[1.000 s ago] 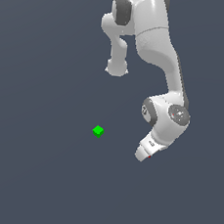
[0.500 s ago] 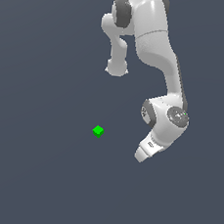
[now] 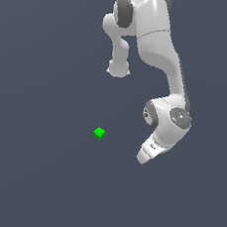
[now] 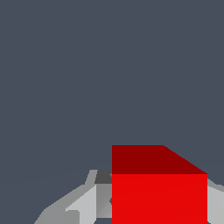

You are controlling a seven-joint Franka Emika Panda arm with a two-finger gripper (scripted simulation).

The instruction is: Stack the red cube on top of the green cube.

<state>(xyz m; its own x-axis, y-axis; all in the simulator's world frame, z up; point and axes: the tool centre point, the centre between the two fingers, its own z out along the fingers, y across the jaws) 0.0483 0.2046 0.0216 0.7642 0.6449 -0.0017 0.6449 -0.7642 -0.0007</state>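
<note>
The red cube (image 4: 159, 192) is close up in the lower right of the wrist view, sitting between my two fingers, with a grey finger (image 4: 89, 203) pressed against one side and the other finger just showing at its far side. My gripper (image 3: 145, 158) is shut on it, low over the floor at the exterior view's right. Only a speck of red shows there under the white hand. The green cube (image 3: 99, 133) lies alone on the grey floor, to the exterior view's left of the gripper and well apart from it.
The white arm (image 3: 158, 46) reaches down from the top of the exterior view, with its fixed base standing behind the green cube. Plain dark grey floor (image 3: 38, 177) surrounds everything.
</note>
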